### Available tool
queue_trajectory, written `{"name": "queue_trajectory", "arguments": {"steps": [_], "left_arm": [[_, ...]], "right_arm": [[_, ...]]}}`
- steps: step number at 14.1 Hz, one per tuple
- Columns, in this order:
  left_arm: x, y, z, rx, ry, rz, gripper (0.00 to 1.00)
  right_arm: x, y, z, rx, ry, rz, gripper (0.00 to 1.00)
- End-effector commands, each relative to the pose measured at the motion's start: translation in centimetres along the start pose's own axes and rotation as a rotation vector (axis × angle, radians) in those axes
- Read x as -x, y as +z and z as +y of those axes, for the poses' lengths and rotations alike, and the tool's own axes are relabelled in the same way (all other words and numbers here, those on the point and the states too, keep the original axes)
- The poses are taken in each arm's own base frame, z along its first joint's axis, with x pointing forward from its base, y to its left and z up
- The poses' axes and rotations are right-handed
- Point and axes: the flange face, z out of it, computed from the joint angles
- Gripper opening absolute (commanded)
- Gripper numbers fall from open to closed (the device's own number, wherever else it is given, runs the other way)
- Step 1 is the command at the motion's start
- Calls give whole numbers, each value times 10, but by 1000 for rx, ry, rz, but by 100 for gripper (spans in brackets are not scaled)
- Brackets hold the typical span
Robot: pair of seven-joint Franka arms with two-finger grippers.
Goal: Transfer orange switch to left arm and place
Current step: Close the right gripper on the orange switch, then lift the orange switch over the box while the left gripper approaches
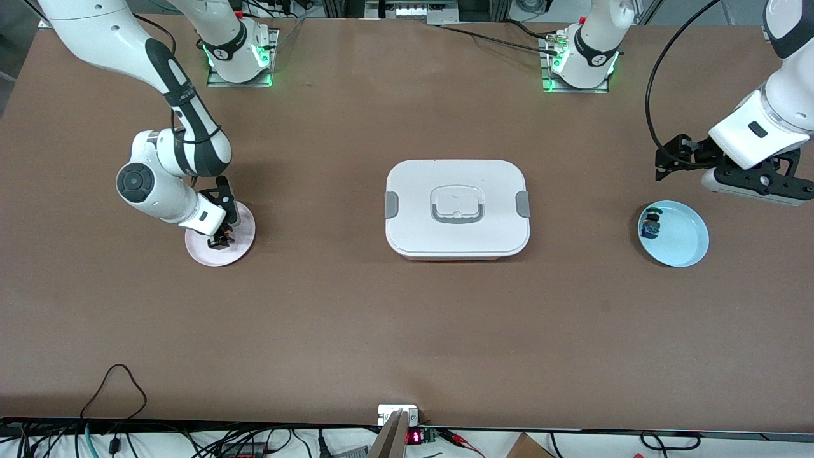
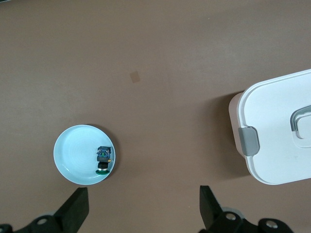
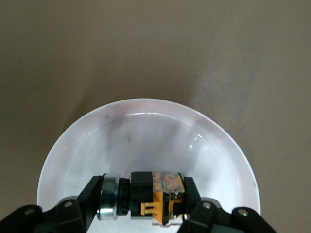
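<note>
The orange switch [image 3: 160, 196], black with an orange part and a silver ring at one end, sits between the fingers of my right gripper [image 3: 143, 199]. That gripper is shut on it, low over the pink plate [image 3: 146, 131] at the right arm's end of the table [image 1: 219, 240]. The white box [image 1: 456, 207] stands in the middle of the table and also shows in the left wrist view [image 2: 277, 131]. My left gripper [image 2: 143, 204] is open and empty, high over the table beside the blue plate [image 1: 683, 242].
The blue plate [image 2: 73, 155] holds a small blue-and-green-topped component [image 2: 103, 158], which also shows in the front view [image 1: 651, 222]. Bare brown table lies between the box and each plate. Cables and a small device lie along the table's front edge.
</note>
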Motion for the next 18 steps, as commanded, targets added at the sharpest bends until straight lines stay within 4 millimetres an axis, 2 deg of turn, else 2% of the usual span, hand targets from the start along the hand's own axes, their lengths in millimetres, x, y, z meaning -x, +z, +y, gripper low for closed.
{"name": "queue_trajectory", "arguments": {"steps": [1,2,4,6,9,11,15,18], "left_arm": [[4,-7,-1,-18,20,-6,100],[4,-7,-1,-18,20,-6,100],[4,-7,-1,-18,20,-6,100],[5,-7,-1,-18,20,-5,100],[4,-7,-1,-18,20,-6,100],[4,-7,-1,-18,20,-6,100],[5,-7,-1,-18,20,-5,100],[5,-7,-1,-18,20,-5,100]], "right_arm": [[0,-2,-3,19,19,22,7],[-1,-4,-2,16,23,30,0],[-11,-19,4,7,65,101,0],[-28,-51,22,-17,72,183,0],[-42,-123,57,-67,91,343,0],[-52,-155,68,-59,121,487,0],[-84,-170,83,21,250,837,0],[-134,-176,94,38,314,1051,0]]}}
